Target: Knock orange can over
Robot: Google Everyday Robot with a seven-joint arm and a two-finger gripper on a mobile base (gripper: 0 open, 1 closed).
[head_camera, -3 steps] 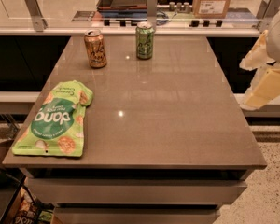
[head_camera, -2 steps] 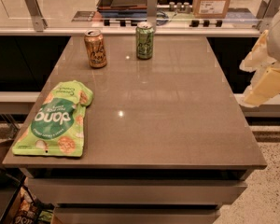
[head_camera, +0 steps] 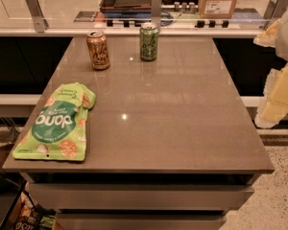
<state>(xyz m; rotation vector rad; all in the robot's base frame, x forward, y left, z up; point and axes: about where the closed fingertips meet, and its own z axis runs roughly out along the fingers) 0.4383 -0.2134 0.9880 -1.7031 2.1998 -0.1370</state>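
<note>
Green pouch [head_camera: 57, 123] lies flat on the near left of the table [head_camera: 182, 119], out of my way, I judge. My claw [head_camera: 278, 97] hangs off the table's right edge, well apart from everything and holding nothing that I can see; how far open it is I cannot tell. At the far end the orange can [head_camera: 98, 50] stands upright, with the green can [head_camera: 149, 41] near it on the right. Coming in from the right, I risk clipping the green one first, or merely sliding the orange can if I strike it low.
</note>
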